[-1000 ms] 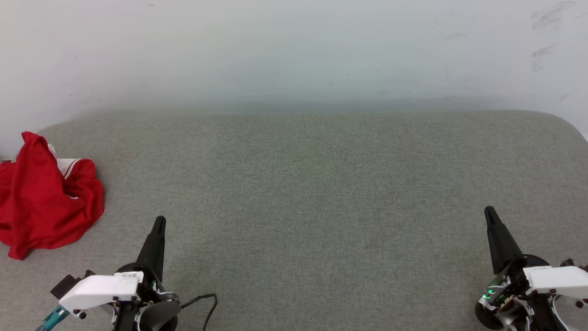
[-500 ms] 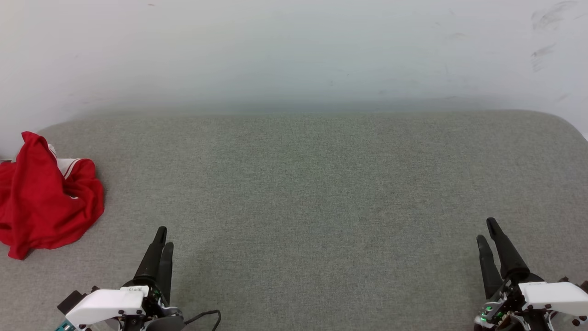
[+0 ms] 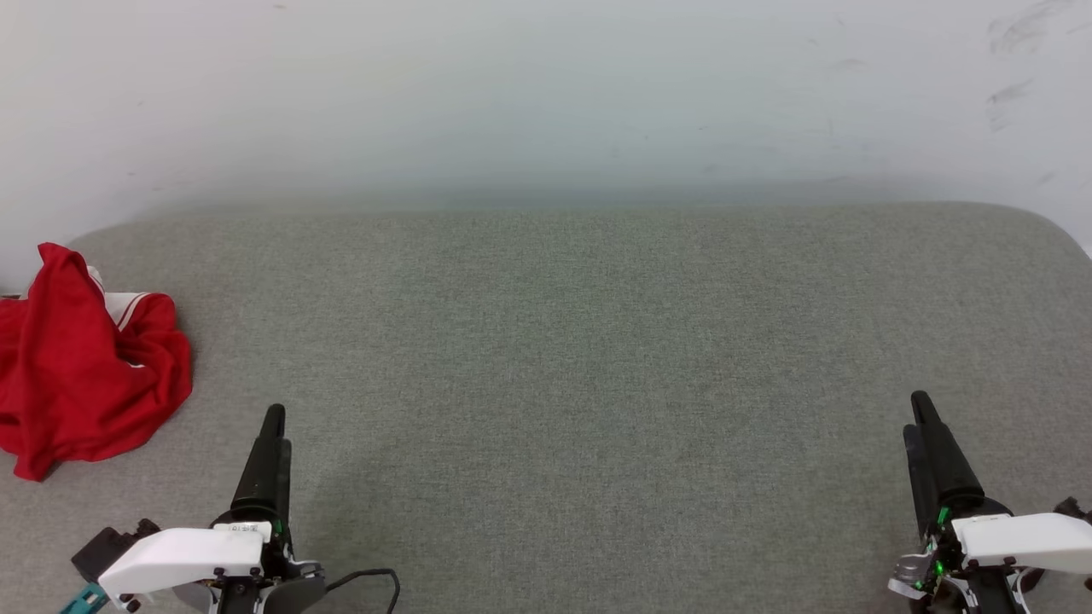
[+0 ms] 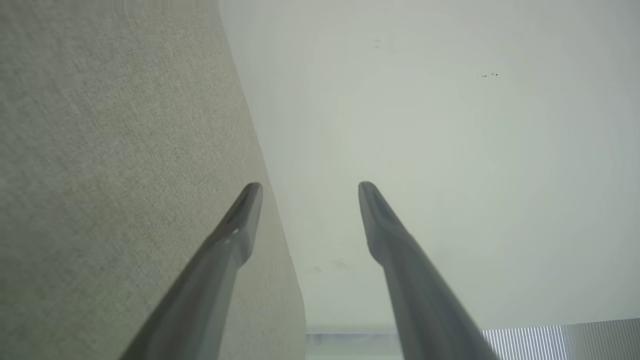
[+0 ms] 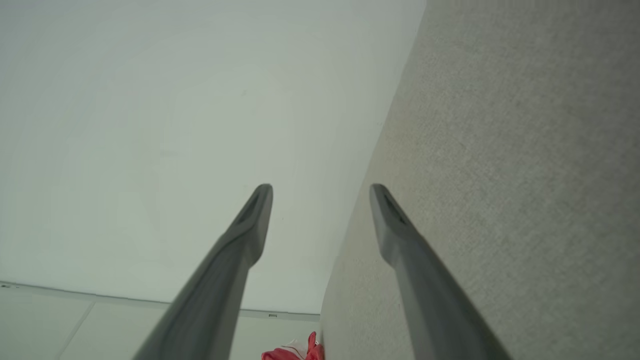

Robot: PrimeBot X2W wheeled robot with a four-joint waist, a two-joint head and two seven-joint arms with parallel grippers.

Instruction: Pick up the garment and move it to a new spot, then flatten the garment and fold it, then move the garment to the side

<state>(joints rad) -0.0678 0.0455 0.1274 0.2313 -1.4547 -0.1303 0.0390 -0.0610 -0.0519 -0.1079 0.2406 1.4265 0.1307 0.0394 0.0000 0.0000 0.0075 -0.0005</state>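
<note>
Nearest the robot, the left claw (image 3: 275,426) sits at the lower left of the head view, its white wrist housing low over the grey bench (image 3: 554,358) and its dark fingers pointing away toward the wall (image 3: 546,94). From the head the two fingers overlap, one nearly hiding the other. The left wrist view shows the left claw (image 4: 310,187) spread wide with nothing between the tips, and the bench (image 4: 100,150) stands up that view's left side, so the claw is rolled onto its edge.

The right claw (image 3: 916,414) mirrors it at the lower right, fingers aimed the same way. In its own wrist view the right claw (image 5: 321,189) gapes wide and empty too, with the bench (image 5: 525,150) up the right side.

The garment (image 3: 85,375) lies farther out, at the bench's left edge, ahead and to the left of the left claw. It is well apart from the left claw and a whole bench-width from the right one. It is a crumpled red heap. Its longer stretch runs near to far, from a low red tip nearest the robot up to a raised red peak at the far end, where a bit of white sleeve with striped trim shows. Which way the collar points I cannot tell. The right wrist view catches the garment (image 5: 295,354) as a scrap of red at its bottom edge.

Beyond the bench's rounded far edge stands the pale wall.
</note>
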